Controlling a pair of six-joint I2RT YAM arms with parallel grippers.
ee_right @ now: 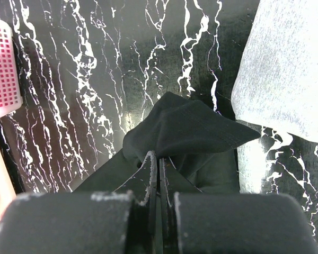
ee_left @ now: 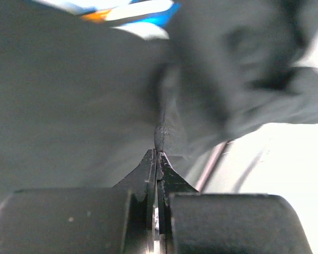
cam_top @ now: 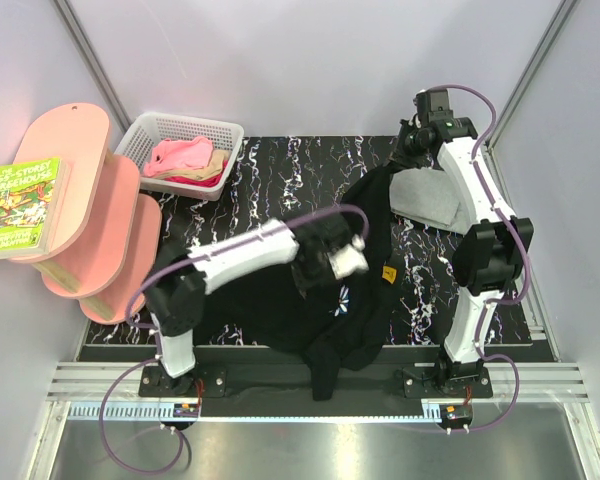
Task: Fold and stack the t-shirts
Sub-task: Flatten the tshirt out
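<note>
Black t-shirt (cam_top: 375,228) with a small white daisy print, rumpled across the middle of the marbled black bench (cam_top: 300,165), running from the near edge toward the far right and held at two points. Left end effector (cam_top: 348,265) over the shirt's middle, just above the daisy, jaws pressed narrow on a thin ridge of the dark cloth. From the left wrist, fabric bunched right at the closed tips and spreading blurred above them. Right end effector (cam_top: 408,150) toward the far right of the bench, jaws likewise drawn together, pinching a folded corner of the same shirt with the marbled surface visible beyond it. Grey t-shirt (cam_top: 428,198), folded flat, just beside that pinched corner and beneath the right arm. White basket (cam_top: 145,135) at the far left of the bench, with a pink t-shirt (cam_top: 178,153) on top, a tan one (cam_top: 213,160) beside it and a red one (cam_top: 195,181) showing underneath. Pink tiered shelf (cam_top: 90,195) against the left wall, with a green-covered book (cam_top: 22,205) lying on its top tier.
</note>
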